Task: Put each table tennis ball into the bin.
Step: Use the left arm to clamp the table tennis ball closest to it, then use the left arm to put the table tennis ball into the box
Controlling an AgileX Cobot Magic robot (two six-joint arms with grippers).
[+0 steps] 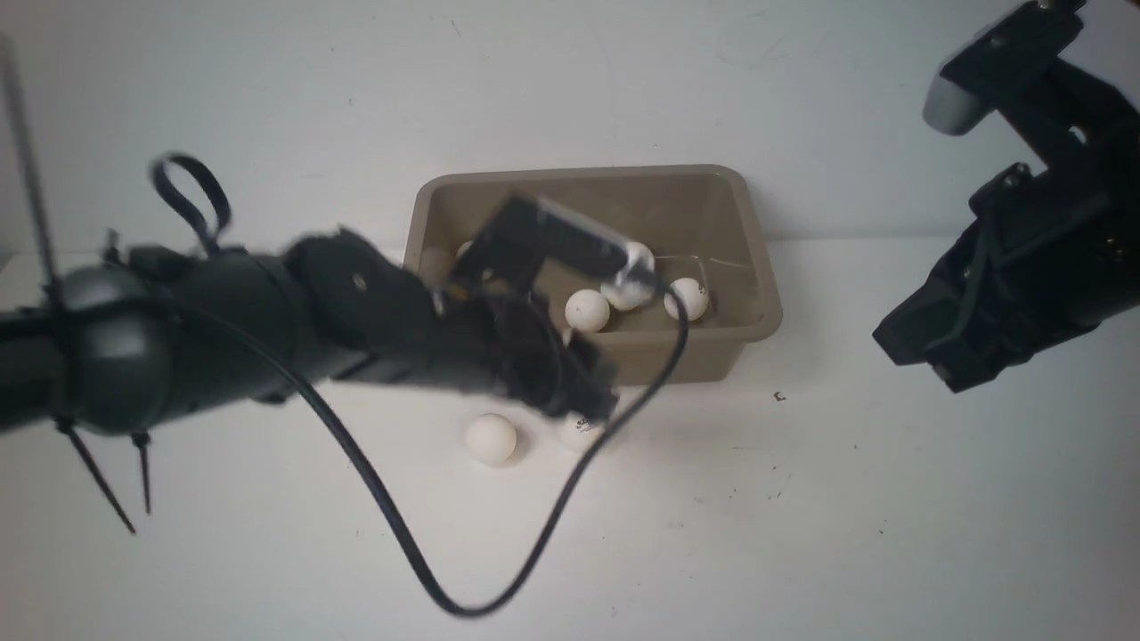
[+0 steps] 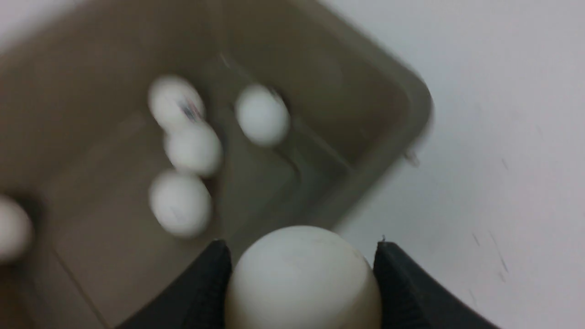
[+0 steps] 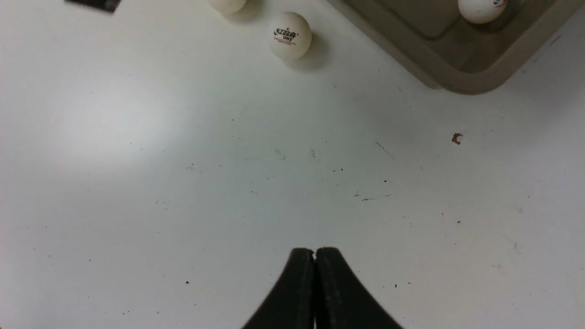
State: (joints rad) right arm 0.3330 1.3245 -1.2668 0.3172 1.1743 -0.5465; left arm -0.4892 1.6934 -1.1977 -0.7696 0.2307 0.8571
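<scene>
Desk (image 1: pixel 891 534): white, matte, marked with fine dark specks and short scuffs; one small brown chip (image 3: pixel 456 138) near the bin's corner. Behind it, plain pale wall (image 1: pixel 570 71). Taupe bin (image 1: pixel 757 267) upright at the desk's far side, close to the wall. Inside: at least four table tennis balls (image 2: pixel 194 148), blurred in the left wrist view. Two more balls (image 1: pixel 491 439) loose on the desk just before the bin's near wall, one printed with a logo. Left jaws clamped on a further ball (image 2: pixel 301 278) at the bin's near edge. Right jaws pressed fully together, holding nothing, above open desk, well apart from the bin. Black cable (image 1: pixel 445 570) looping across the foreground.
</scene>
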